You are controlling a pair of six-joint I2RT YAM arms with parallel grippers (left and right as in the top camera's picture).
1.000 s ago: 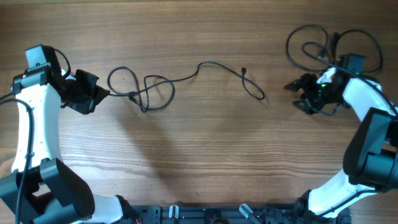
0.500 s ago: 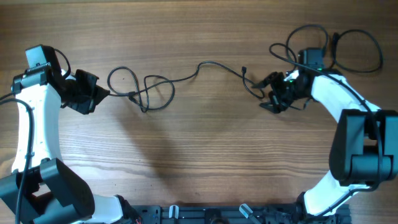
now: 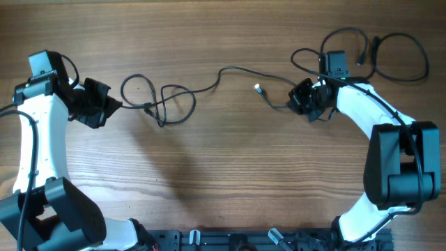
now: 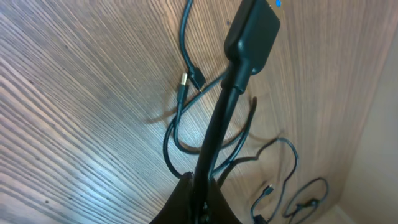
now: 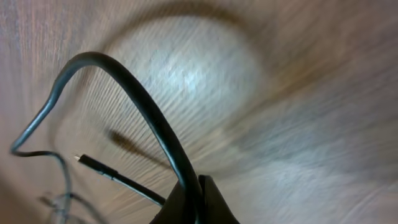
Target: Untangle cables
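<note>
Your right gripper (image 3: 301, 99) slid left, now pinching the thin black cable (image 3: 235, 68); it runs left-right, plug (image 3: 257, 88) pointing left. Left gripper (image 3: 111, 104) pinches too.

Left arm (image 3: 28, 139) and right arm (image 3: 362, 106) wear white shells, black joints.

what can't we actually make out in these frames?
- Overhead: knot strands are too thin to tell which crosses on top.
- Right wrist: motion blur; plug type unreadable.
- Left wrist: left gripper is cut off by the bottom edge; gap between the jaws unseen.
- Overhead: second cable runs partly behind the right arm.
</note>
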